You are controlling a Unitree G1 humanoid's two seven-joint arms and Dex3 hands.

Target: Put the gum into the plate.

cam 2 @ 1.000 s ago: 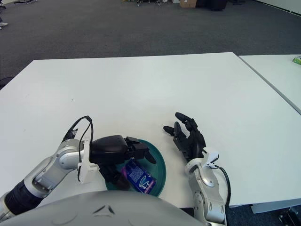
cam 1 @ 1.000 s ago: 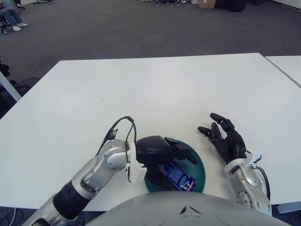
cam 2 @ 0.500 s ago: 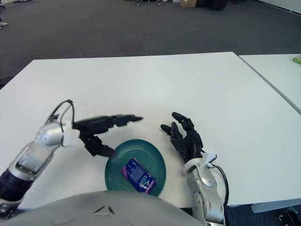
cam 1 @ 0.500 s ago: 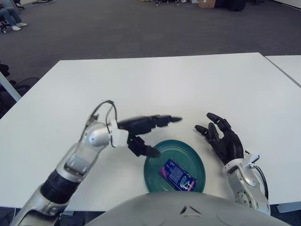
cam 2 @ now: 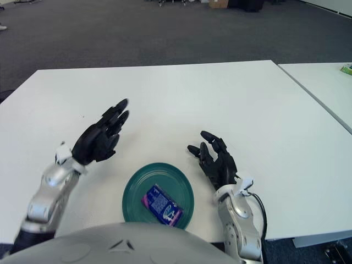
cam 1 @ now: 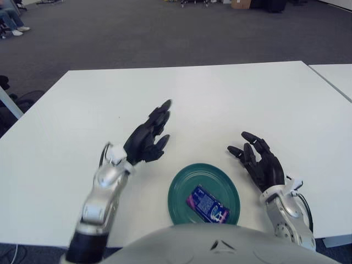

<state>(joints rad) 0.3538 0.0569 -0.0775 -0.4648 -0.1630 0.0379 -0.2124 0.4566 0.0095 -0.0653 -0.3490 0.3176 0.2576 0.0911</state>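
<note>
White table [cam 1: 220, 93] on grey carpet, frame centre | left eye view alone catches a seated person [cam 1: 11, 19] upper left | I see gum [cam 1: 208, 204] lying in plate [cam 1: 179, 187], bottom centre | left hand [cam 1: 147, 138] spread, empty, upper left of plate | right hand [cam 1: 261, 162] spread, right of it

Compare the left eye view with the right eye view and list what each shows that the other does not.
Only the left eye view shows a seated person's legs on the carpet at the top left, and a white leg-like bar beside the table's left edge. Only the right eye view shows a small green item on the neighbouring white table. Both share the round green plate holding the blue-and-purple gum pack, the open black left hand raised to the plate's left, and the open black right hand to its right.
</note>
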